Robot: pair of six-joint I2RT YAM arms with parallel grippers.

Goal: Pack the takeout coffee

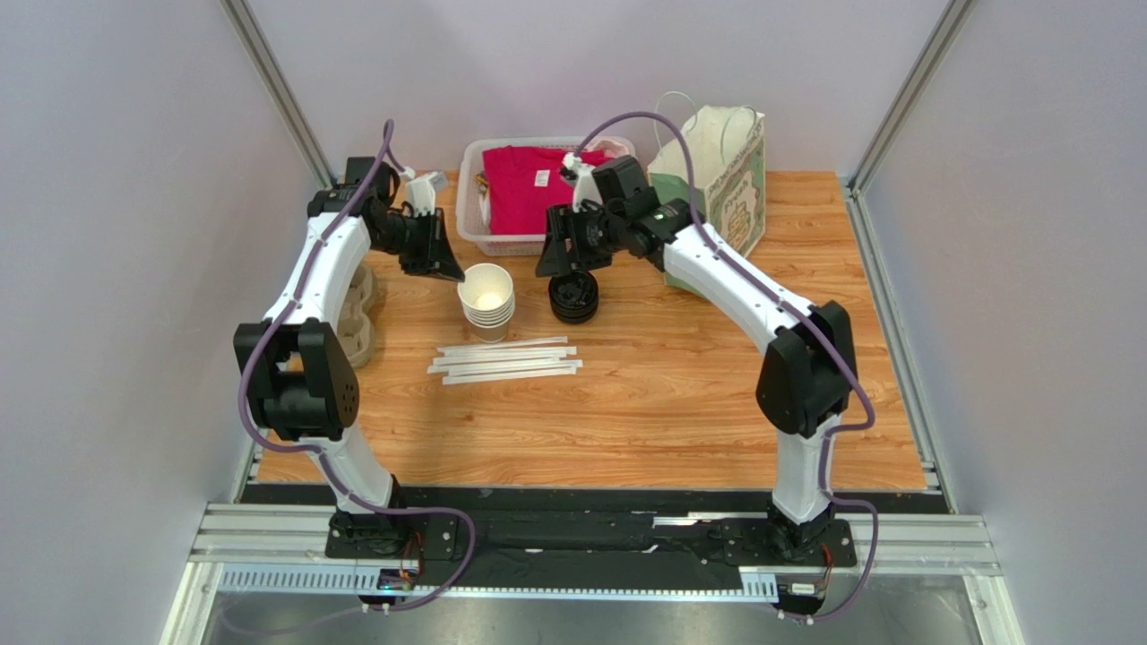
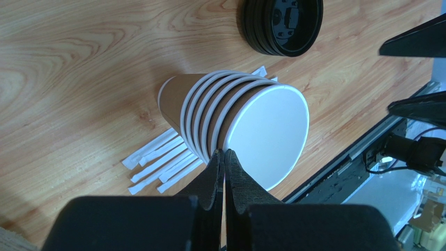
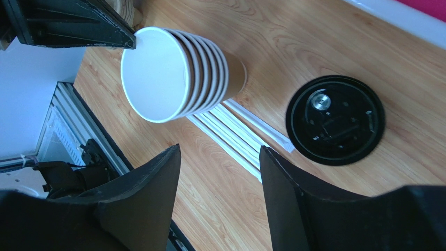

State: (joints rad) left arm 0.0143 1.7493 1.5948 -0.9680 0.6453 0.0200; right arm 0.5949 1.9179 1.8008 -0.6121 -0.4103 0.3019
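While aloft, left hand (image 2: 224,153) seemingly pinched

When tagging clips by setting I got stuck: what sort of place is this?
Probably a robot lab test cell, not a café: bare walls on metal framing close in a wooden table, and stacked cups, lids and a bag are laid out like props.

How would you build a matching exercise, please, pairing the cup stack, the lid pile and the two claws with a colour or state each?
Things:
1. stack of paper cups
2. pile of lids
3. left claw
4. right claw

Descriptions:
A. fingers spread open
B. black
C. fingers pressed shut
D. tan outside, white inside

Pairs: 1-D, 2-B, 3-C, 4-A.
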